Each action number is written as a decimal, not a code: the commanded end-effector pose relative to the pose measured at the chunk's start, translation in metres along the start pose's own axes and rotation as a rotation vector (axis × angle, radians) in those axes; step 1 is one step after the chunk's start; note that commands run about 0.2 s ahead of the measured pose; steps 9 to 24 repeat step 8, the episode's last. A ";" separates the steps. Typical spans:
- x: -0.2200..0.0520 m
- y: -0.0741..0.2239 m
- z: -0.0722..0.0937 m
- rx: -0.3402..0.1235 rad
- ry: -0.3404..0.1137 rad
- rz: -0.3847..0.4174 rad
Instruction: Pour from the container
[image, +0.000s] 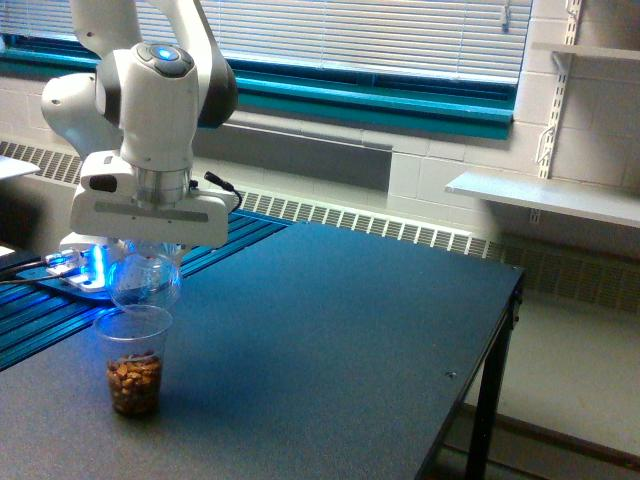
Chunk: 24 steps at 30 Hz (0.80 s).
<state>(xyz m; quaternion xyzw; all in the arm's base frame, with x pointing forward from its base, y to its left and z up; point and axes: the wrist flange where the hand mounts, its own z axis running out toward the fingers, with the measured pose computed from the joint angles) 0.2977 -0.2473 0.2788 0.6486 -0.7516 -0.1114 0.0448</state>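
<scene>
Clear plastic container (145, 280), seen from the exterior view, is clamped in the gripper (146, 262), upended just above the cup (134, 358) holding nuts (133, 381). Pour looks finished; next, turn it upright.

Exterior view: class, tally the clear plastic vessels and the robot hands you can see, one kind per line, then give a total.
Clear plastic vessels: 2, namely the container held in the hand and the cup of brown pieces on the table
Robot hands: 1, the hand
Total: 3
</scene>
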 end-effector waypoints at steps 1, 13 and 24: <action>-0.002 -0.001 -0.015 0.021 0.021 -0.006; -0.007 0.003 -0.022 0.029 0.033 -0.013; -0.007 0.003 -0.022 0.029 0.033 -0.013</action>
